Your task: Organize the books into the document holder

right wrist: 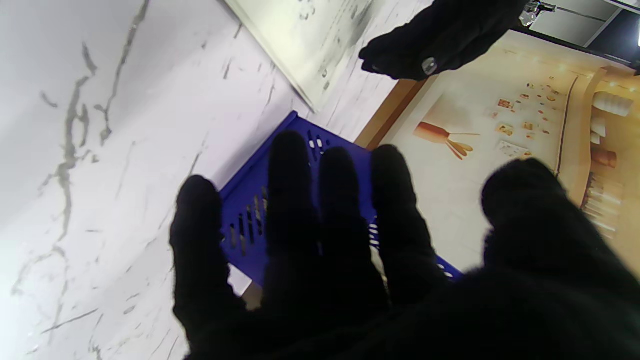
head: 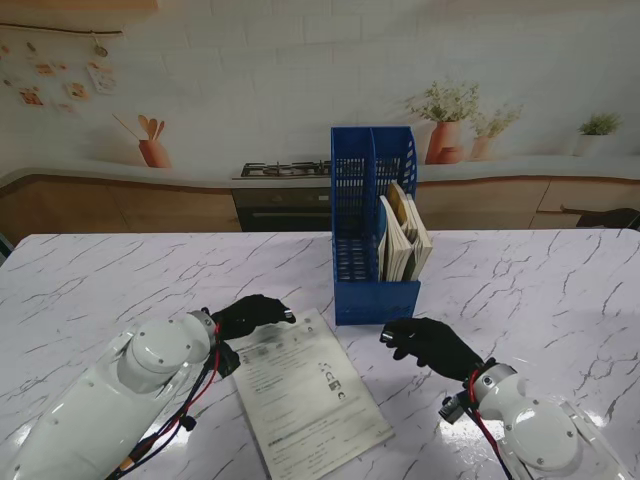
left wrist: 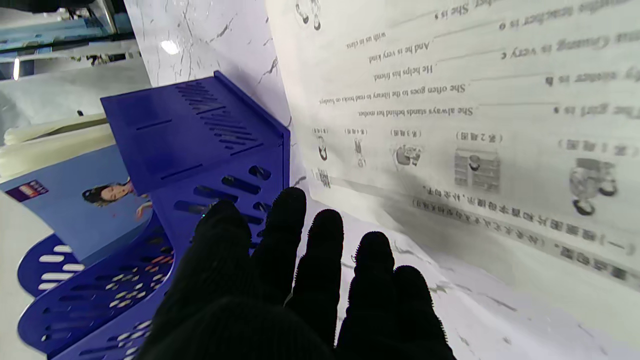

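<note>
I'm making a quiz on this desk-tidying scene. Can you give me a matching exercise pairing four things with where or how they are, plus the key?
Things:
1. document holder
2. booklet
3. books
4. right hand

Places or states:
A. lying flat on the table, nearer to me than the holder
B. standing upright, blue, with two slots
C. open, holding nothing
D. leaning in the holder's right slot

Pairs: 1-B, 2-A, 3-D, 4-C

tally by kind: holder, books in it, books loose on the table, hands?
Blue document holder: 1
Books standing in its right compartment: about 3, exact count unclear
Loose booklet flat on the table: 1
Black-gloved hands: 2, left hand, right hand, both open
Total: about 7
</note>
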Available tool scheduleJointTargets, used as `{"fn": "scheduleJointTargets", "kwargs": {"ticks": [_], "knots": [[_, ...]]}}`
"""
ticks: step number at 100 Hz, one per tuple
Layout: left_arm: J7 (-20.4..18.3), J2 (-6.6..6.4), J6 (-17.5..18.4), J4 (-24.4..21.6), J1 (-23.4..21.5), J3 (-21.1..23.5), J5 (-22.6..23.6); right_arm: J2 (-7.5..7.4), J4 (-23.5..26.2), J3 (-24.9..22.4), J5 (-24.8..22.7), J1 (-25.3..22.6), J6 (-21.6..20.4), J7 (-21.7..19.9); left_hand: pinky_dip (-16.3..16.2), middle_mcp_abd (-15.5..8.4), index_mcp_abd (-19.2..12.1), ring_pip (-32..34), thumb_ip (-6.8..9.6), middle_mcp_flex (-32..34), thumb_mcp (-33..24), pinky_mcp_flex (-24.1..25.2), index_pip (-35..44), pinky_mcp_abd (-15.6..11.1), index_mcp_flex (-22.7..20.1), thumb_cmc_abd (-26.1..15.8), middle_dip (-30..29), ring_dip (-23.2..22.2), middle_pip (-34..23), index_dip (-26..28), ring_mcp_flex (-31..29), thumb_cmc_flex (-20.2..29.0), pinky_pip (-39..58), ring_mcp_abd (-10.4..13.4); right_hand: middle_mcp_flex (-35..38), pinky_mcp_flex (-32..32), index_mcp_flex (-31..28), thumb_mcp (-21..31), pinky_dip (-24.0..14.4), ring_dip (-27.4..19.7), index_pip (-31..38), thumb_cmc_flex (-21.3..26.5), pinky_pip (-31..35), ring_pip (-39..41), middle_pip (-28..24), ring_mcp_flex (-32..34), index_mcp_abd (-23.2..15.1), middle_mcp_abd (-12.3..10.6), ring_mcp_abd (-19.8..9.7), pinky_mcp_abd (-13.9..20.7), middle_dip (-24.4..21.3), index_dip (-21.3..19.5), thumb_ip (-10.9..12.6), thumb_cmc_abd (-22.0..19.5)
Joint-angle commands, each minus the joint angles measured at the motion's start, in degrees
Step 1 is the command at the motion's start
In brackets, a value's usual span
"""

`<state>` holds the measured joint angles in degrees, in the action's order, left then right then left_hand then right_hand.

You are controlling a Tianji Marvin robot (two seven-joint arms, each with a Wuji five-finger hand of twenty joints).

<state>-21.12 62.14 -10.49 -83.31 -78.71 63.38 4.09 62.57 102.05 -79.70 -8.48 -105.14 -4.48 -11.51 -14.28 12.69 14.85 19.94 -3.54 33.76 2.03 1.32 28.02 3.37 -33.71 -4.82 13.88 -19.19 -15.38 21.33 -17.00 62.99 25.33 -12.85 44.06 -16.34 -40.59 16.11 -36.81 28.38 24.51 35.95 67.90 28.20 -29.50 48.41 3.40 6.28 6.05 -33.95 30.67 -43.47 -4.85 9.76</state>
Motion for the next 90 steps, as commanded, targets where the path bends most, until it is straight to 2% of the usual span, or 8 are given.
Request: {"fn": "scheduleJointTargets", "kwargs": {"ticks": [1,27,48,66,90], "knots": [[-2.3,0.51,0.9,1.9,1.6,-1.6,-1.5,0.29,0.1,0.1,0.2,-0.4,0.1,-0.1,0.7,0.3,0.2,-1.1,-0.01,-0.8,-0.6,-0.1,0.3,-4.5,-0.6,-1.2,0.6,-0.4,-1.2,0.4,0.5,2.4,-0.5,1.0,-0.3,0.0,1.2,-1.4,0.3,-0.6,-0.6,0.3,0.3,-0.5,0.1,-0.1,-1.5,-0.1,0.2,2.7,-0.2,0.1,1.7,-1.6],[-6.8,-0.17,0.8,5.0,3.9,-6.4,-2.5,0.31,-0.2,-0.1,0.5,-0.4,-0.3,-0.1,1.1,0.8,0.6,-0.4,-0.55,0.4,0.1,-0.2,0.7,-5.6,-2.1,-2.5,0.6,0.0,-1.2,-0.1,0.6,3.8,-1.1,1.8,-0.7,0.1,1.5,-1.5,0.4,-0.6,-0.6,0.5,0.2,-0.5,-0.1,-0.5,-1.3,-0.2,0.1,3.0,-0.1,0.1,1.7,-1.8],[-8.4,-0.25,3.5,6.2,4.5,-9.6,-4.2,0.30,-0.4,0.0,0.7,-0.3,-0.4,-0.2,1.3,0.7,0.5,0.1,-0.62,0.5,0.5,-0.4,0.9,-6.0,-2.3,-2.8,0.6,0.2,-1.3,-0.3,0.7,4.0,-1.5,2.1,-0.8,0.1,1.6,-1.7,0.5,-0.5,-0.6,0.6,0.2,-0.4,-0.2,-0.6,-1.2,0.0,0.1,3.0,-0.1,0.1,1.7,-1.9],[-9.0,-0.40,5.3,5.4,4.0,-11.1,-5.3,0.28,-0.4,-0.1,0.9,-0.3,-0.2,-0.4,1.2,0.8,0.6,0.6,-0.66,1.1,0.5,-0.5,1.5,-6.0,-2.6,-3.0,0.7,0.4,-1.4,-0.2,0.4,4.1,-1.3,2.0,-0.6,0.1,1.5,-2.0,0.4,-0.5,-0.7,0.7,0.3,-0.3,-0.1,-0.4,-1.2,0.0,0.3,3.0,-0.1,0.2,1.8,-2.0],[-11.6,-1.74,4.9,1.6,1.8,-10.4,-4.3,0.32,-0.4,-0.3,0.7,-0.4,-0.1,-0.2,0.2,0.9,0.6,1.2,-0.72,2.3,0.6,-0.5,2.8,-5.7,-3.4,-3.7,0.8,0.4,-1.6,0.3,-0.5,4.3,0.6,1.8,-0.3,-0.1,1.3,-2.3,0.4,-0.6,-0.7,0.7,0.4,-0.4,0.1,-0.1,-1.3,-0.1,0.4,2.8,-0.2,0.2,1.8,-1.9]]}}
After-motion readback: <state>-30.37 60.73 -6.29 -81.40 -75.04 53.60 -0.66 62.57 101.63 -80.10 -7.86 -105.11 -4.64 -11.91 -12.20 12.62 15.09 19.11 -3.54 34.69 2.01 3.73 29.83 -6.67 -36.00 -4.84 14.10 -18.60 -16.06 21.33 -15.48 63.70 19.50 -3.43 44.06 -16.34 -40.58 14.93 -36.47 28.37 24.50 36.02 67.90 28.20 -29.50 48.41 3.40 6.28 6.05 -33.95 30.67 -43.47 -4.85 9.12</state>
